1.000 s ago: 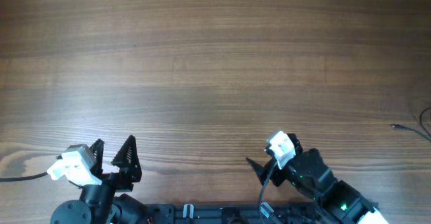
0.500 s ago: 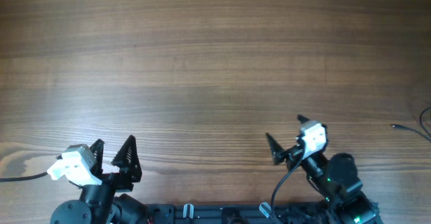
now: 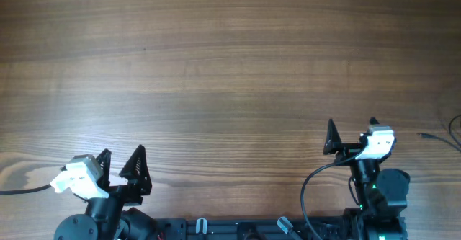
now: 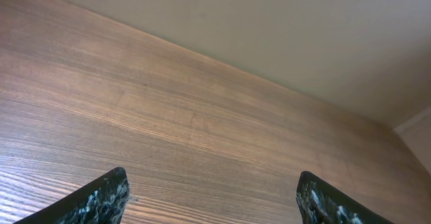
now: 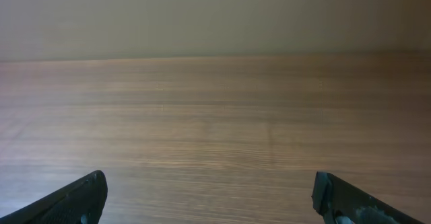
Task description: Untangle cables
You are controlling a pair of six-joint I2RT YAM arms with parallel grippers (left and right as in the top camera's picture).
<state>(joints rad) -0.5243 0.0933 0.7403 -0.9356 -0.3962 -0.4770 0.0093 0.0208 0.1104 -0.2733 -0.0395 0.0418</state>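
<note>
Cable (image 3: 435, 138), thin and dark, shows only at the far right edge of the wooden table (image 3: 216, 67), its free end near the right gripper (image 3: 351, 125) but not touching it. That gripper and the left gripper (image 3: 122, 153), both near the table's front edge, have their fingers spread wide and grip nothing.

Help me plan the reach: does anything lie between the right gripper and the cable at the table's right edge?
Nothing visible does. Only bare table lies between the open right gripper and the thin black cable, which mostly runs out of view.
</note>
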